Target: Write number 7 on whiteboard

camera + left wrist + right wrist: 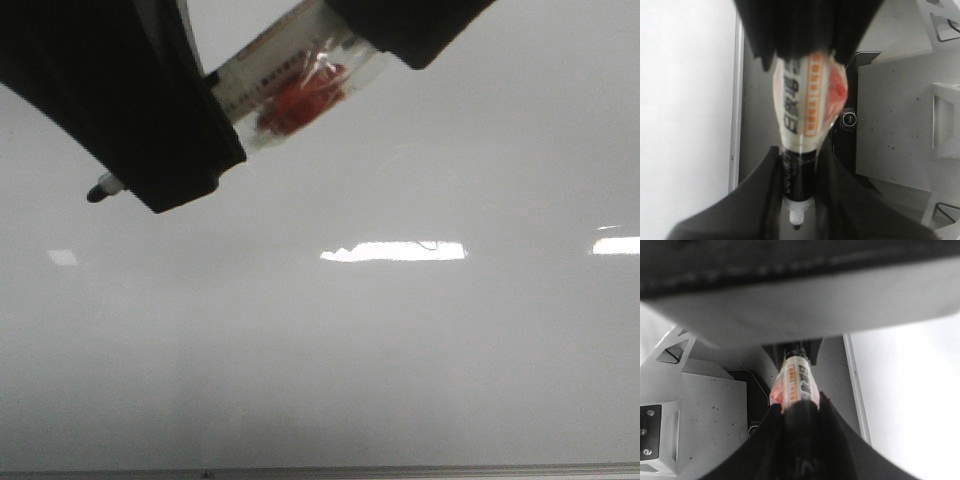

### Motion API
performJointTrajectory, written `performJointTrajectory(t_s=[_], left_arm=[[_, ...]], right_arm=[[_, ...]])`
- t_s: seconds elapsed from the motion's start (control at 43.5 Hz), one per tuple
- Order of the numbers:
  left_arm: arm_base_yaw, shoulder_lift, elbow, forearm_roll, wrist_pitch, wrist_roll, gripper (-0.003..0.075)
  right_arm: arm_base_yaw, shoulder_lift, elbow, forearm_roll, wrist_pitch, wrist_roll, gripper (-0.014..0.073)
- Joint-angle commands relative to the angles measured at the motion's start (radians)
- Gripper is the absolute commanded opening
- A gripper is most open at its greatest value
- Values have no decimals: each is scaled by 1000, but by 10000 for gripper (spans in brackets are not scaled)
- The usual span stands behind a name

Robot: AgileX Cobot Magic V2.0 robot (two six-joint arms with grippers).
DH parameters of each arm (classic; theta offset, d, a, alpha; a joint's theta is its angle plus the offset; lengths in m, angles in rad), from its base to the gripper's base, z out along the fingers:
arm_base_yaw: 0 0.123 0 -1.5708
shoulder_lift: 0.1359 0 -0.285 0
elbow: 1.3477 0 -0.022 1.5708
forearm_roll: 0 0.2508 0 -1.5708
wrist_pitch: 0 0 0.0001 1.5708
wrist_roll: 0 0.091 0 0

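Observation:
The whiteboard [400, 350] fills the front view, glossy and pale grey. I see no number 7 on it, only a tiny faint squiggle [428, 244] at the edge of a light reflection. A marker [300, 85] with a white printed wrapper and a red patch hangs above the board, held at both ends. My left gripper [170, 150] is shut on its front part, and the bare black tip [97, 192] sticks out. The left wrist view shows the marker [800, 100] between the left gripper's [799, 150] fingers. My right gripper [415, 35] [800, 405] is shut on the marker's black rear end [799, 425].
A thin metallic edge strip [320, 470] runs along the board's near edge; it also shows in the left wrist view [735, 125]. Bright light reflections [393, 251] lie on the board. A grey speckled robot base plate [900, 125] [695, 415] lies beside the board.

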Motion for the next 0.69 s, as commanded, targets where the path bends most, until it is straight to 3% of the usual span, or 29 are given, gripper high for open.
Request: performJointTrajectory(t_s=[0.0,0.115,0.23,0.345,0.552,0.667], left_arm=[[-8,-23,-33,-23,-29,1,118],[-8,-25,-35,-23,-31,-2,318],[1,-39,-54,-3,-29,-3,436],[30,-87,-69,-2,-29,-47,449],[148,-233,-45,-2,-26,-110,448],[242,-329,6,-2,-32,-170,447]], right_arm=[[2,-16,-37,42,-29,-9,-18],[2,-16,-37,41,-29,32,-60],[1,-19,-37,34,-30,40,-58],[-12,-34,-37,-24,-30,94,-58],[-92,-119,-37,-261,-9,338,-58],[-160,-193,7,-276,-17,444,-58]])
